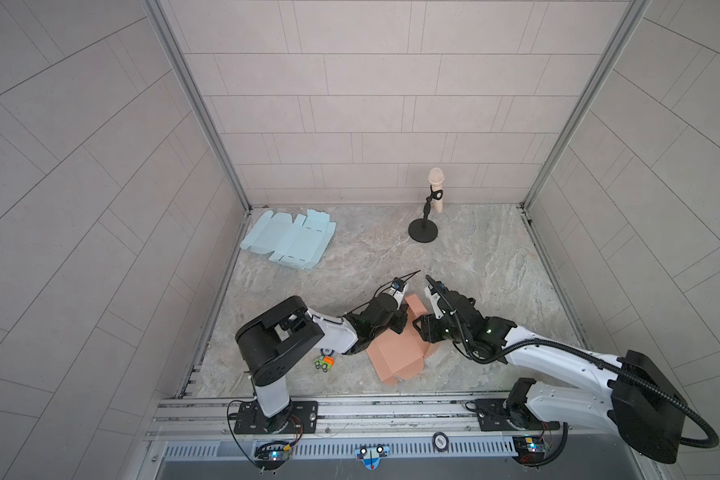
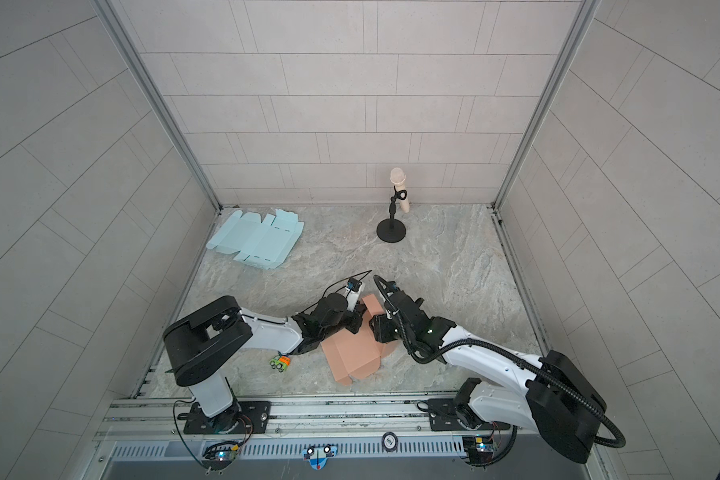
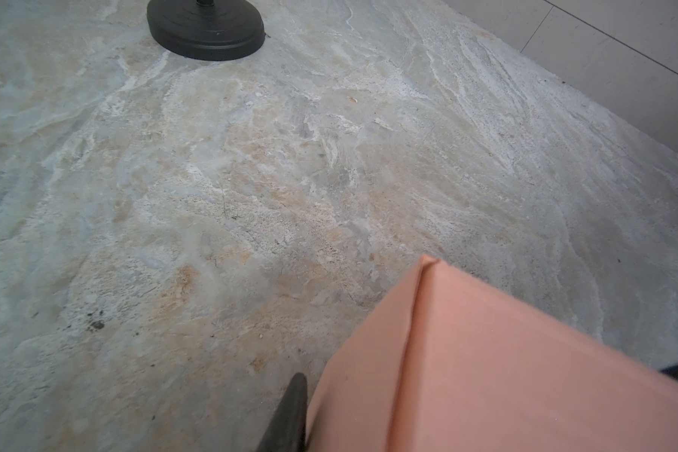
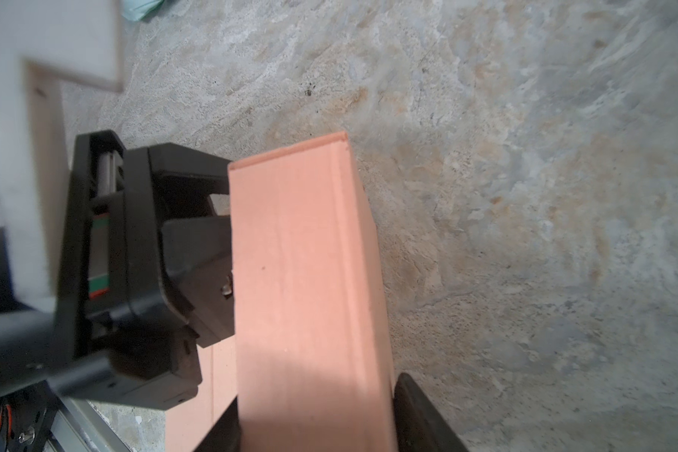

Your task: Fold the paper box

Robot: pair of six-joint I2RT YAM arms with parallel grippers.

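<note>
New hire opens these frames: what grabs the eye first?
The half-folded salmon-pink paper box near the front of the marble-patterned table, with the left gripper and right gripper meeting at its raised wall. Next, the flat pale blue box blank in the far left corner and the beige microphone on a black round-base stand at the back.

Paper box (image 1: pixel 395 353): salmon-pink card, matte, only partly formed. It sits on the table well apart from the microphone stand (image 1: pixel 423 230), on the near side of it in both top views. The broad base panel lies flat and creased, with loose flaps at the end away from the stand. At the end toward the stand, one side wall (image 4: pixel 302 274) stands upright, its top edge folded over double.
</note>
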